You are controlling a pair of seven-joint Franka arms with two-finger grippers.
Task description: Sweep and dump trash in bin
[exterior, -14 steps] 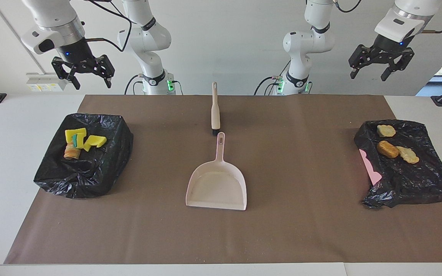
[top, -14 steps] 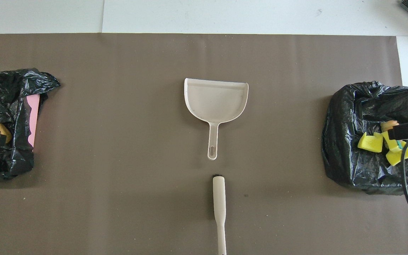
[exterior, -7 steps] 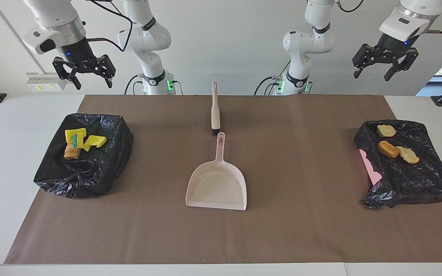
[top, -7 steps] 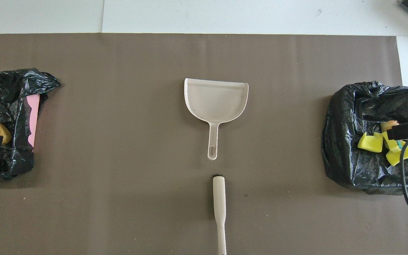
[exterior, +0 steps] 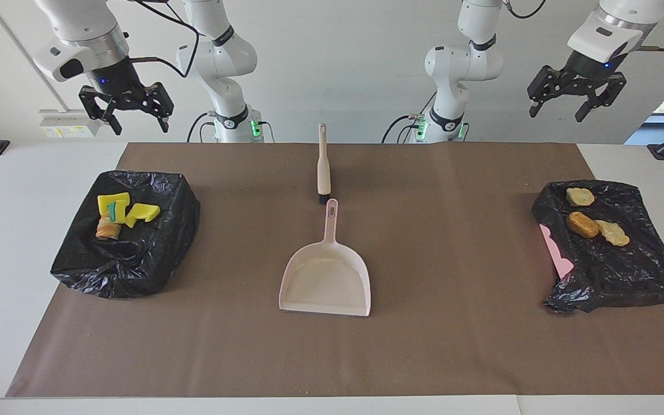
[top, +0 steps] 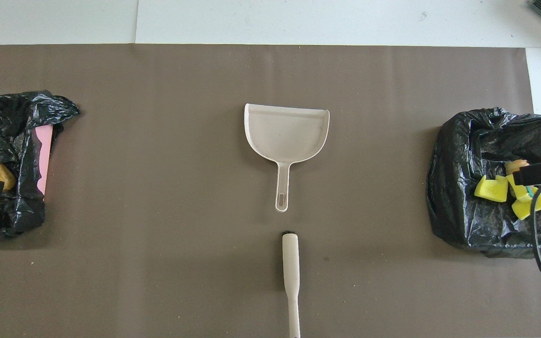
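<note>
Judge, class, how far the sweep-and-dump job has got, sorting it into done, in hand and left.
Done: the yellow sponge pieces and striped chunk lie in the bag-lined bin; the bread lumps lie in the other bin.
In hand: nothing; the left tool and right tool hang open above their bins.
Left: only fine crumbs, the dustpan and the brush.

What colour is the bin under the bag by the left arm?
Pink: a strip of the bin shows beside the black bag, clearest in the facing view.

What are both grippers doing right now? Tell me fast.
Left gripper: open, holding nothing, raised over the bin with the bread lumps.
Right gripper: open, holding nothing, raised over the bin with the yellow sponges.
</note>
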